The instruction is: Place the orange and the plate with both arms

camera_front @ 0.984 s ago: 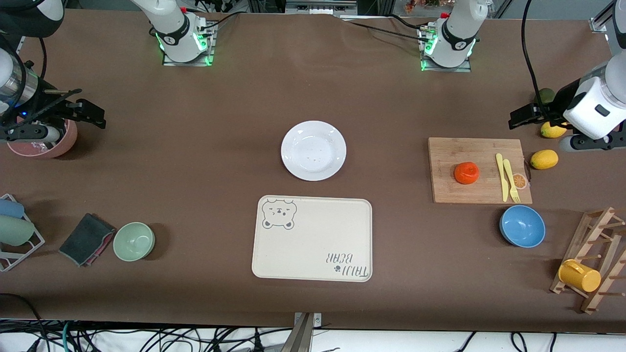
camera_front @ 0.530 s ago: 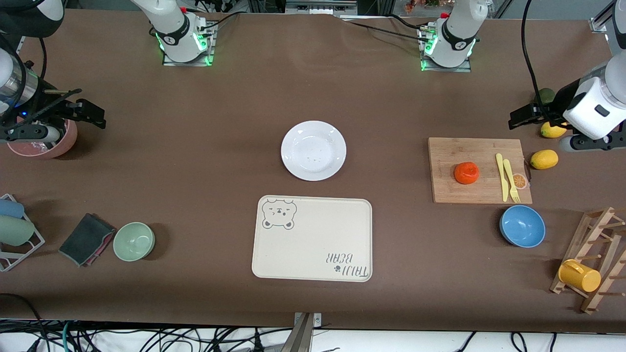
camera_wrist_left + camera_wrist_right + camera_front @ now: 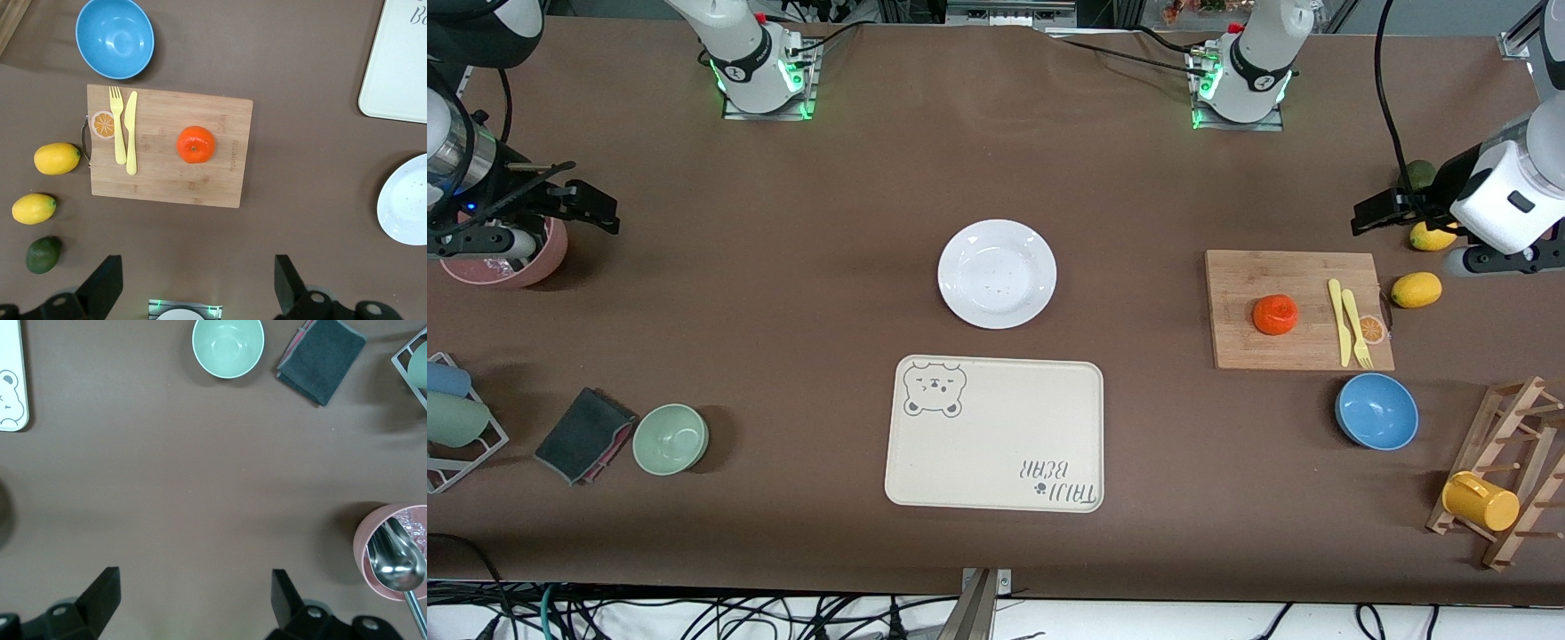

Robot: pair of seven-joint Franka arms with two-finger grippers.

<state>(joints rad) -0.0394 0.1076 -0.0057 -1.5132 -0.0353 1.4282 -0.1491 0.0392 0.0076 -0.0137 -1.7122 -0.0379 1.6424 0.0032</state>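
Observation:
The orange [image 3: 1275, 315] [image 3: 196, 145] rests on a wooden cutting board [image 3: 1245, 347] toward the left arm's end of the table. The white plate [image 3: 997, 274] [image 3: 407, 200] lies empty at the table's middle, farther from the front camera than the cream tray. My left gripper [image 3: 1380, 213] [image 3: 198, 280] hangs open and empty over bare table beside the board's edge, near the lemons. At the right arm's end, my right gripper [image 3: 591, 206] [image 3: 193, 593] hangs open and empty beside a pink cup.
The bear-print tray [image 3: 996, 444] lies nearest the front camera at mid-table. A yellow fork and knife [image 3: 1350, 322] share the board. Two lemons [image 3: 1416, 290], an avocado [image 3: 1420, 172], a blue bowl [image 3: 1376, 411], a mug rack [image 3: 1503, 480], a green bowl [image 3: 671, 438], a dark cloth [image 3: 585, 435] and the pink cup [image 3: 516, 262] surround them.

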